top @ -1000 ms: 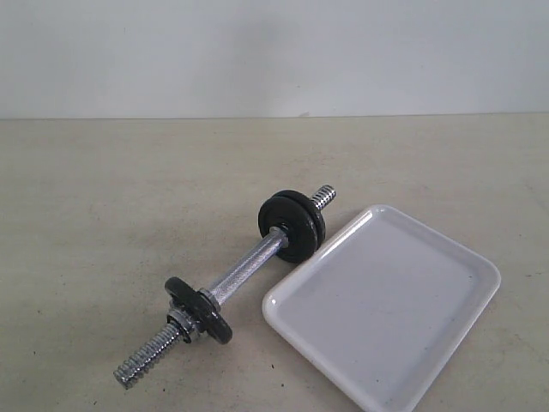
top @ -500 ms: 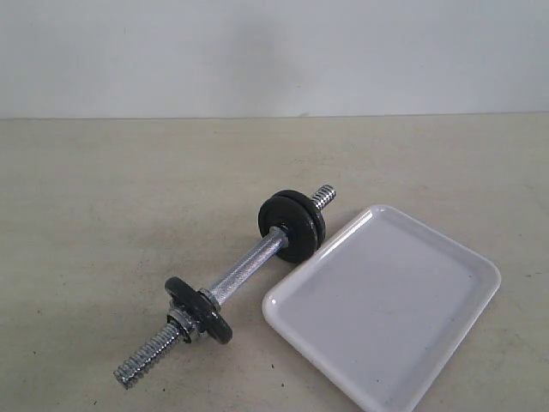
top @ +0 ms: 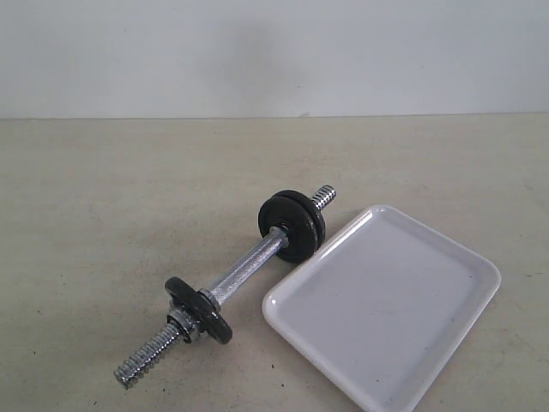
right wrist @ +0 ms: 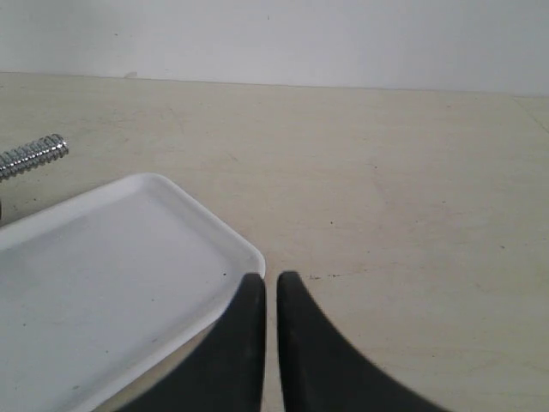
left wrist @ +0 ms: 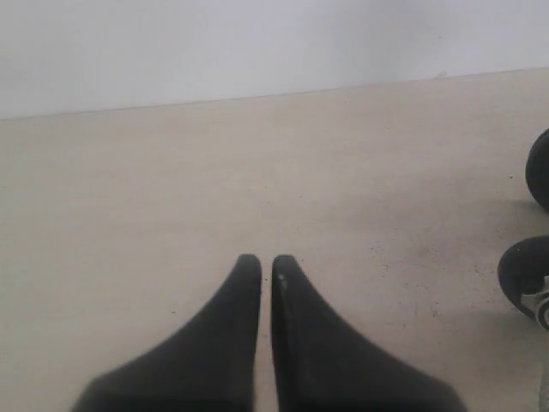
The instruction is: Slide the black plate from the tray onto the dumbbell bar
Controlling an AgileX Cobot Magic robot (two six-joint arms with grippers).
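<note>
Just ahead of the right fingers (right wrist: pixel 257 296), which sit nearly pressed together and hold nothing, the tray (right wrist: pixel 111 283) lies bare. The left fingers (left wrist: pixel 254 279) are equally narrow and empty. Beyond the tray from the right fingers, the black plate (top: pixel 319 232) seems already threaded on the dumbbell bar (top: pixel 249 262), outermost of 2 discs at its far end. No nut shows outside it, so a nudge, or a roll across the worktop (top: pixel 103 215), could let it slip off.

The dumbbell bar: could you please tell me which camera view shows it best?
The exterior view: it shows the whole bar, end to end, lying beside the tray. The left wrist view catches only disc edges at its border, and the right wrist view only one threaded end.
</note>
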